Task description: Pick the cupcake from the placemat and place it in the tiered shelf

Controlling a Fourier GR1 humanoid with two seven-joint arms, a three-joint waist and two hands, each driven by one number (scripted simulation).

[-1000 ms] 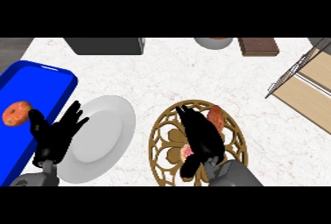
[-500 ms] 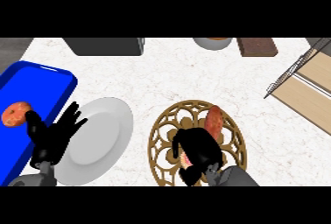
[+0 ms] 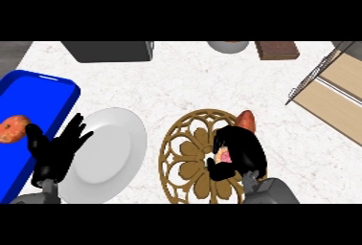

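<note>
Cupcake [image 3: 225, 156] was seen gripped in the right hand [image 3: 239, 152], over the right part of the round gold placemat [image 3: 185, 160]. Fingers of that hand were curled round it from above, so only a bit of pink frosting showed btwn thumb and fingers; the rest was hidden by the black hand. Whether the cupcake was lifted off the mat or touching it couldn't be told from the head view. An orange-red tip [image 3: 246, 119] was spotted poking out just beyond the fingers at the mat's far right edge; what it was couldn't be made out.

Left hand [image 3: 58, 149] was found resting at the lower left w/ fingers straight and spread apart, holding nothing, lying over the left rim of the white plate [image 3: 113, 148]. Plate sat just beside the placemat, to its left. Further left a blue tray [image 3: 32, 103] was seen, w/ an orange donut-like item [image 3: 12, 128] on it, near the left hand's fingertips but not touched.

Tiered shelf [image 3: 336, 95], wood boards in a wire frame, was placed at the far right, well apart from the cupcake. Along the far counter edge a dark grey box [image 3: 109, 50], a pale bowl [image 3: 228, 46] and a brown block [image 3: 277, 50] were lined up.
</note>
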